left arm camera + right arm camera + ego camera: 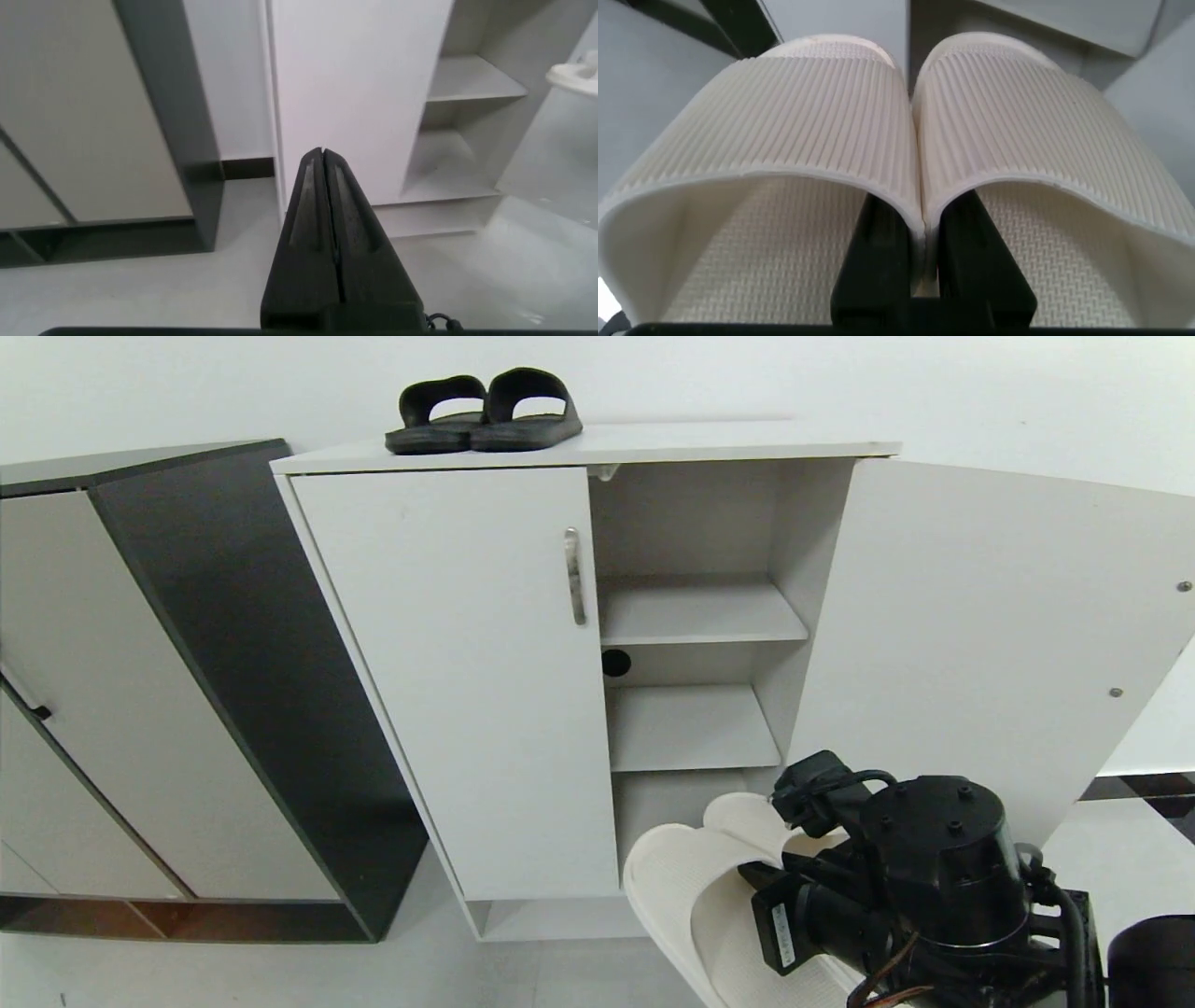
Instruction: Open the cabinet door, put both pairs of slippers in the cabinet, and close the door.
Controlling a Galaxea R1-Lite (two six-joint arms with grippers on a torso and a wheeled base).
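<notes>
Clamping the touching inner edges of 2 white ribbed slippers (803, 121), my right gripper (920, 238) holds the pair side by side, 1 black finger inside each strap. From the head camera I see that pair (681, 877) held low, just in front of the lowest compartment of the white 2-door cabinet (597, 443); I cannot tell whether it has crossed the front edge. The right door (980, 635) stands swung wide open, showing 2 bare white shelves (700, 616) above that compartment. The left door (457, 681) is closed, with a slim metal bar handle (574, 576) near its inner edge. On the cabinet top sit 2 black slide slippers (485, 415), touching each other. My left gripper (322, 154) hangs apart, to the left, fingers pressed together on nothing, facing the closed door. A dark grey cabinet (233, 663) stands beside the white one.
</notes>
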